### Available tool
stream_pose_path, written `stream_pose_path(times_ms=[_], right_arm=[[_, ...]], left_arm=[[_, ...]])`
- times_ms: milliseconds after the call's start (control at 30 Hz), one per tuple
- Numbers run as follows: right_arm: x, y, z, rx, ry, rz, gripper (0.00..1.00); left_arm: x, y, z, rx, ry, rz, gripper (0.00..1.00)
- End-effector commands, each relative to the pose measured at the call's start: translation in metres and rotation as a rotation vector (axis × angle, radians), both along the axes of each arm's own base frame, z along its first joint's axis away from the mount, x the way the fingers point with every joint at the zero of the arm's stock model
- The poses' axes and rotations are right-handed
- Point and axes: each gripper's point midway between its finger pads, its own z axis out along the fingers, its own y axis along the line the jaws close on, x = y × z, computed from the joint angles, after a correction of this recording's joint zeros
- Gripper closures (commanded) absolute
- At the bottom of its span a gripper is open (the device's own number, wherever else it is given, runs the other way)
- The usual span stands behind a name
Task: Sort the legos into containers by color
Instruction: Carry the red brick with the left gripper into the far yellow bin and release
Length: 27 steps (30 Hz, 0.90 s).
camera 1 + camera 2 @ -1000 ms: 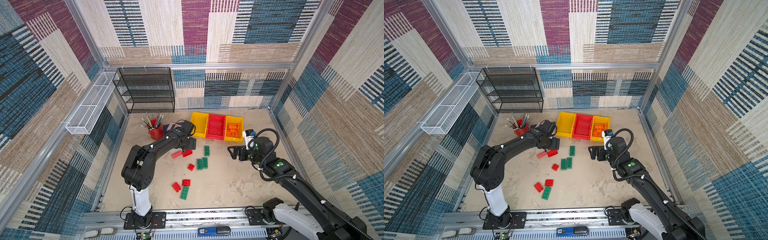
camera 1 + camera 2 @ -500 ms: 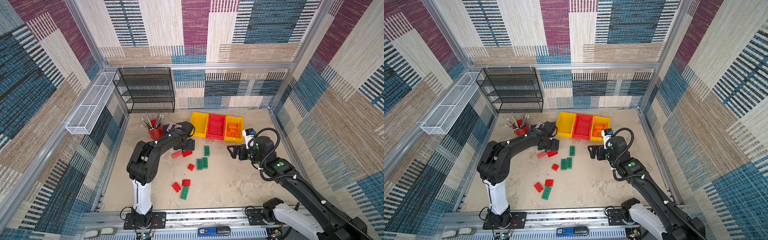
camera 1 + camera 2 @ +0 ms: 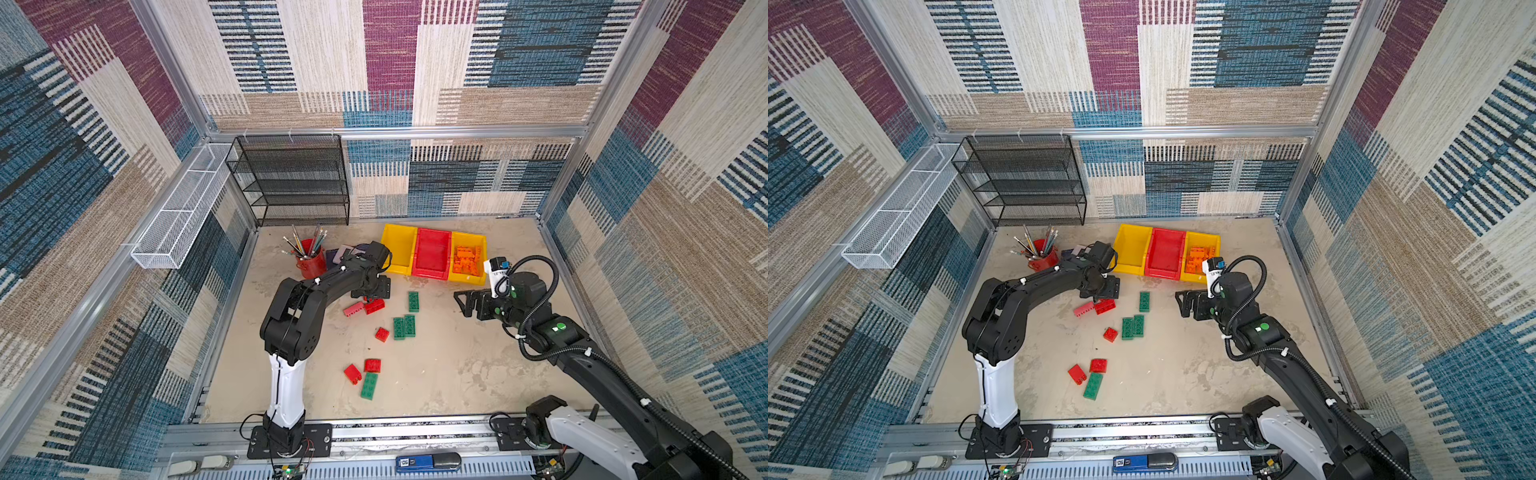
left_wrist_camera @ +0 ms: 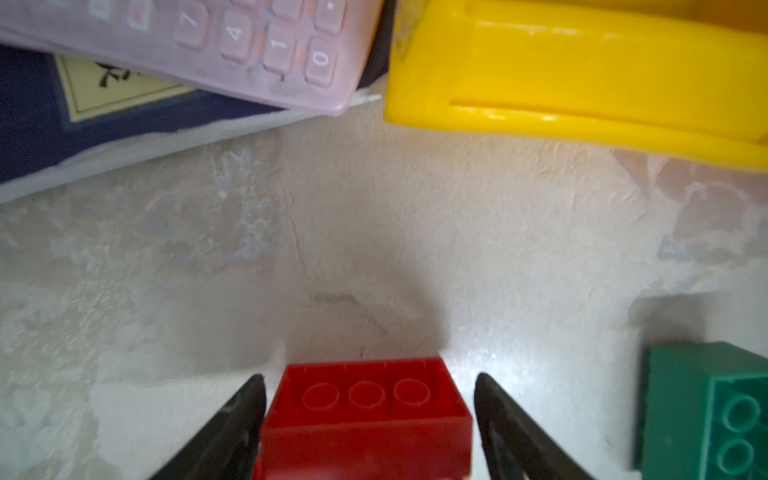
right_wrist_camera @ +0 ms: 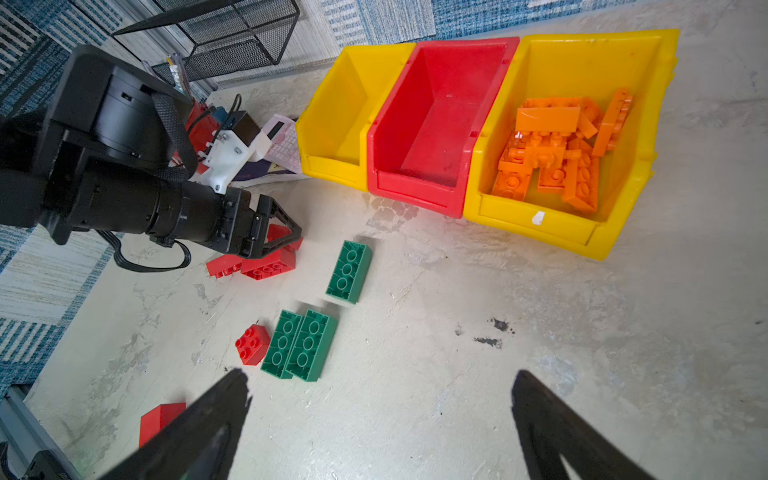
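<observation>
– Between the left gripper's (image 4: 369, 376) fingers (image 4: 245, 411), is that red brick (image 4: 365, 415) actually held?

– Not as far as I can see. The jaws stand partly open, one finger on each side, with a sliver of table (image 4: 374, 249) showing at either flank. Nothing is clamped.

– Where does it lie?

– Reading a top view with the containers (image 3: 430, 275) at 12 o'clock, it sits just 11 o'clock of the table's centre, hollow underside showing. A paler red brick (image 3: 353, 309) lies at its 9 o'clock, seemingly touching. A green brick (image 3: 413, 301) sits apart at 3 o'clock.

– So how to do this well?

– I'd close squarely on the flat sides, then lift straight up so the neighbour isn't dragged. The red bin (image 3: 432, 253), empty, is at 1 o'clock. Clear its sloped front and let go low inside.

– And its neighbours?

– An empty yellow bin (image 3: 399, 249) at its 9 o'clock, and at 3 o'clock the yellow bin (image 3: 469, 279) holding orange legos (image 3: 467, 259).

– The right gripper (image 3: 462, 303)?

– Spread wide, empty, hovering near 3 o'clock, well apart.
</observation>
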Motion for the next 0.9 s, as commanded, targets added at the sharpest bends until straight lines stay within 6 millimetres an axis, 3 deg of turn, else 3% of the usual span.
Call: stream_pose_path(times_ms=[0,467,633,867], right_arm=[[0.004,0.000,0.008,0.007,-0.031,-0.007,0.00],[0.002,-0.002,0.004,0.012,-0.026,-0.021,0.00],[0.002,-0.004,0.009,0.014,-0.041,-0.028,0.00],[0.002,-0.005,0.018,0.023,-0.061,-0.033,0.00]], left_arm=[[0.003,-0.002,-0.001,-0.011,0.004,0.002,0.25],[0.004,0.000,-0.006,-0.001,0.029,0.002,0.48],[0.006,-0.002,0.011,-0.002,0.011,-0.012,0.53],[0.022,-0.008,0.057,-0.013,-0.066,-0.025,0.51]])
